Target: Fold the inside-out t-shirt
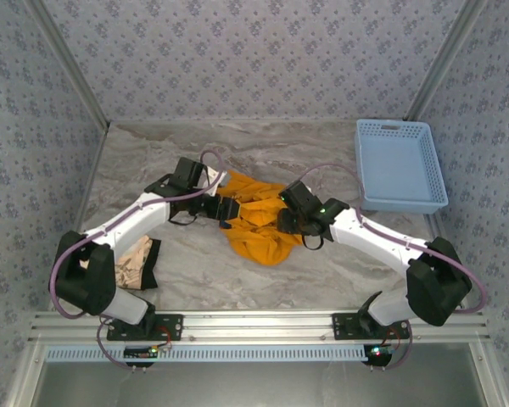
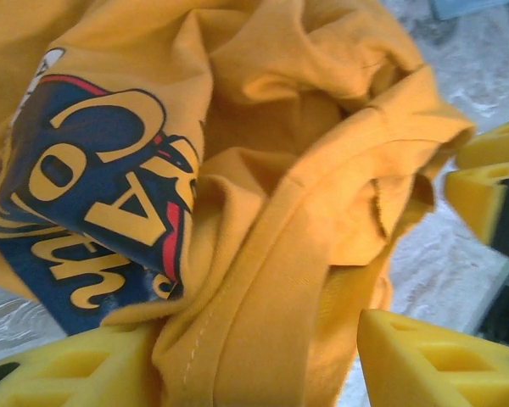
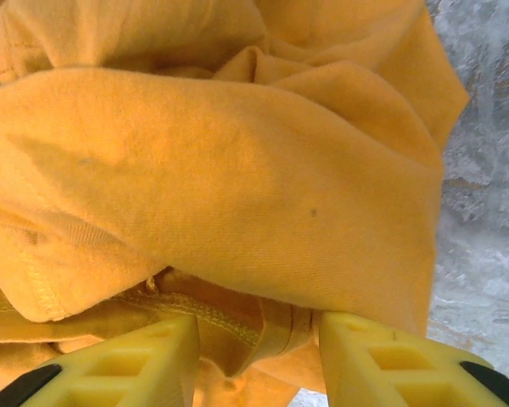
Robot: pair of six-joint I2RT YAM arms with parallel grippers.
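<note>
I note the left arm (image 1: 129, 223) and right arm (image 1: 383, 239) bent inward, wrists low. Left gripper (image 1: 224, 209): jaws parted. Right gripper (image 1: 285, 222): jaws parted, facing the left.

The orange-yellow t-shirt (image 1: 256, 225) lay bunched at the centre of the frame on the marbled table (image 1: 263, 144). The left gripper (image 1: 226, 209) met its left edge and the right gripper (image 1: 282, 222) its right side. A blue basket (image 1: 400, 165) sat at upper right. A beige cloth (image 1: 134, 263) lay at lower left.
</note>
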